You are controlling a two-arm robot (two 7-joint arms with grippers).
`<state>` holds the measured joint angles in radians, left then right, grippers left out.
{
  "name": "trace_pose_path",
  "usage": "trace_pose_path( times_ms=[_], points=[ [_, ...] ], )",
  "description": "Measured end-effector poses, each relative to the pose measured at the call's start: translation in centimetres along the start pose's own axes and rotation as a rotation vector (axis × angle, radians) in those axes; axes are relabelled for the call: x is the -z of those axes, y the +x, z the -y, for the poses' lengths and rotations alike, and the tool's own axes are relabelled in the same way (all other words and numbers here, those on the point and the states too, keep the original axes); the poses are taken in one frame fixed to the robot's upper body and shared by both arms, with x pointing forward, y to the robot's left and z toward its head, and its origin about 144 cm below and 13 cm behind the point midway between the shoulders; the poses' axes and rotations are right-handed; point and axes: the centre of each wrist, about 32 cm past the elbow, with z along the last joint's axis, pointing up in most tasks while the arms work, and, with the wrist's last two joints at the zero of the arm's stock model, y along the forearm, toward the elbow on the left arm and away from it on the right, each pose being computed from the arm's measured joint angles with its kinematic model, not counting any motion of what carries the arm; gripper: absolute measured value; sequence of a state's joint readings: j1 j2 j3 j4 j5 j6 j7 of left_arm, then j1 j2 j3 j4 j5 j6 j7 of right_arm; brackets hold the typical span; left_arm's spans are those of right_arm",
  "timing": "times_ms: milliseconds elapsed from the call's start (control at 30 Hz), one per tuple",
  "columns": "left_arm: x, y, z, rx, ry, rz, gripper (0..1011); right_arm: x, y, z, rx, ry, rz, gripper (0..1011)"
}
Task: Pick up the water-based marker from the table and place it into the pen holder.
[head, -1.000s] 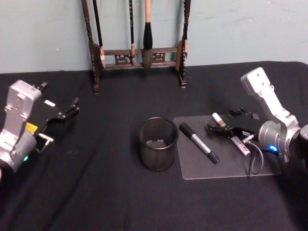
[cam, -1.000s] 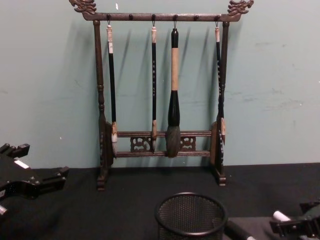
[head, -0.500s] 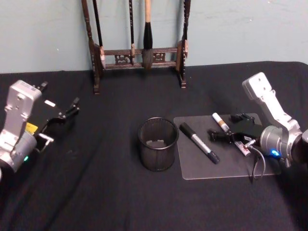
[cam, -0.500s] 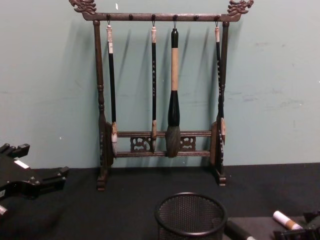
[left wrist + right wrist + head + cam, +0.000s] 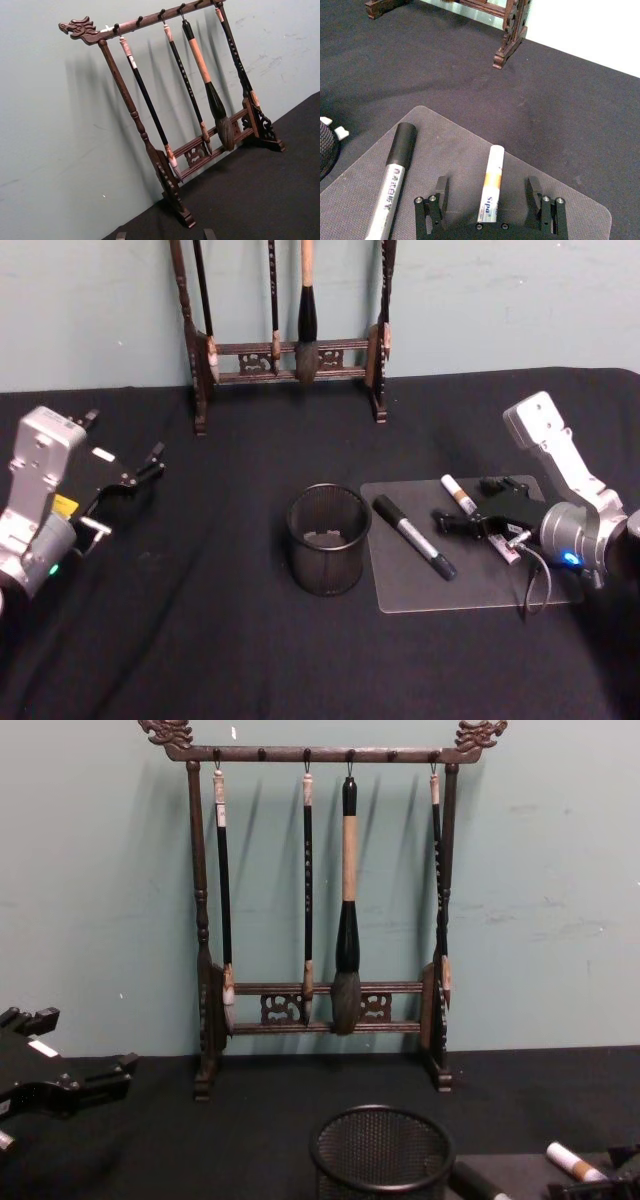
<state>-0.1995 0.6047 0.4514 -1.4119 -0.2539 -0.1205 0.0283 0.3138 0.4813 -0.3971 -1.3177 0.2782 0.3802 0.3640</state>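
Right gripper (image 5: 487, 182) is low over the clear mat (image 5: 470, 585), jaws spread wide and empty. The water-based marker (image 5: 491, 172), white with an orange band, lies flat between its fingers, touching neither, with its long axis running straight ahead of the palm. A black-capped marker (image 5: 395, 170) lies outside one finger and the pen holder (image 5: 325, 562) beyond it. The left gripper (image 5: 128, 488) is parked well apart with its fingers parted, so the right arm is judged better placed.
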Motion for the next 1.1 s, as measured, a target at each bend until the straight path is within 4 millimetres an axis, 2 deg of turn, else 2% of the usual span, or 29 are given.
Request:
trace_pose_path(
  times_ms=[567,833,867,933,1067,1100],
  points=[
    [0.00,0.00,0.00,0.000,0.000,0.000,1001,-0.02,0.00,0.00,-0.001,0.000,0.001,1000],
    [0.00,0.00,0.00,0.000,0.000,0.000,1001,-0.03,0.02,0.00,-0.001,0.000,0.001,842],
    [0.00,0.00,0.00,0.000,0.000,0.000,1001,-0.04,0.02,0.00,-0.001,0.000,0.001,791],
    [0.00,0.00,0.00,0.000,0.000,0.000,1001,-0.03,0.02,0.00,-0.001,0.001,0.000,761],
    [0.00,0.00,0.00,0.000,0.000,0.000,1001,-0.04,0.02,0.00,-0.001,0.001,0.000,638],
    [0.00,0.00,0.00,0.000,0.000,0.000,1001,-0.03,0.02,0.00,-0.001,0.001,0.000,578]
  ],
)
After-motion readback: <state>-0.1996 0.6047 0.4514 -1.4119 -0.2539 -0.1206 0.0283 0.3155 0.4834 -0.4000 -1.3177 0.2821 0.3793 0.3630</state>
